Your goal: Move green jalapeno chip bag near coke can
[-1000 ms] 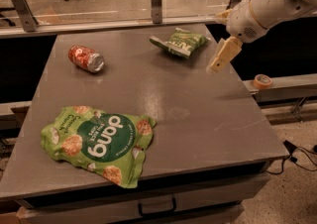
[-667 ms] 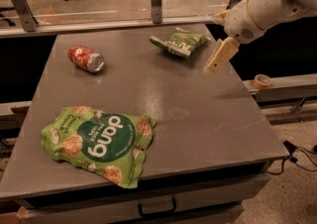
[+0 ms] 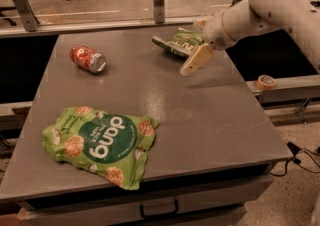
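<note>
At the near edge of the table, toward 7 o'clock, lies the dang bag, clear of the work. Farther in, at 1 o'clock, the gripper has slid leftward from where it hung a second ago and now sits right at the chip bag. Its fingers look spread wide and hold nothing. The can lies on its side at 10 o'clock, well apart from the chip bag, which has not shifted from the far edge. So the approach is closing, while the grasp and the carry toward 10 o'clock remain undone.
</note>
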Controlling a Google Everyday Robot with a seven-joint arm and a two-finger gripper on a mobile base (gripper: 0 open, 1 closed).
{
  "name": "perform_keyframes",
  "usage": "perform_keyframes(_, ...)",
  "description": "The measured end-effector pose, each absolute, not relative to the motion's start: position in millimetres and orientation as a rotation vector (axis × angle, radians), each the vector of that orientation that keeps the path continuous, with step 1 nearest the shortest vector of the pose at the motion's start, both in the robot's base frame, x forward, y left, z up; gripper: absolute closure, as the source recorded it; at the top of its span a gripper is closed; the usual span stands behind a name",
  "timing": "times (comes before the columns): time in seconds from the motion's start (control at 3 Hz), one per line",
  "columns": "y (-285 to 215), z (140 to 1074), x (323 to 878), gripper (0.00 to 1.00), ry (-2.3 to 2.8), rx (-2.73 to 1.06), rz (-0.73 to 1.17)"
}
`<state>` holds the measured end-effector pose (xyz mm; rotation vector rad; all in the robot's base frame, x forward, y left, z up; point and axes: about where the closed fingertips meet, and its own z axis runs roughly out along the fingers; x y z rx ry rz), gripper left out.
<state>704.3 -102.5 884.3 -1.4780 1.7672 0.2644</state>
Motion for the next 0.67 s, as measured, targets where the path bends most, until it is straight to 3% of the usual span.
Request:
perform_keyframes(0.33, -85.2, 868.8, 728.3, 0.13, 1.764, -1.426, 0.278)
perform_keyframes(0.67, -83.9, 860.3, 744.5, 0.34, 1.788, -1.365, 0.277)
